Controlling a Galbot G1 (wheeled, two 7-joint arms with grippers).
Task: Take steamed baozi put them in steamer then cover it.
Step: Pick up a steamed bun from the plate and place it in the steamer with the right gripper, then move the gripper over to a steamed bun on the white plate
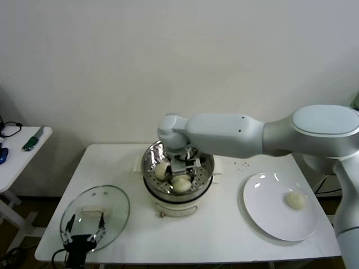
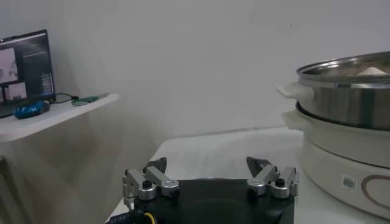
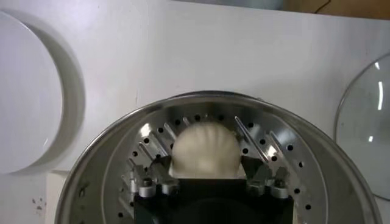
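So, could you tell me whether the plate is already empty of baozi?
No, one baozi lies on the plate in the head view, on the side away from the steamer.

Lighting: bright, even, from overhead. Glare streaks on the white plate [image 1: 279, 208] and glass lid [image 1: 95, 216]. Highlights on the steamer [image 1: 177, 168] rim. Soft shadows beneath the plate. Left wrist view dimmer, hazy; laptop screen [image 2: 24, 69] soft-focused.
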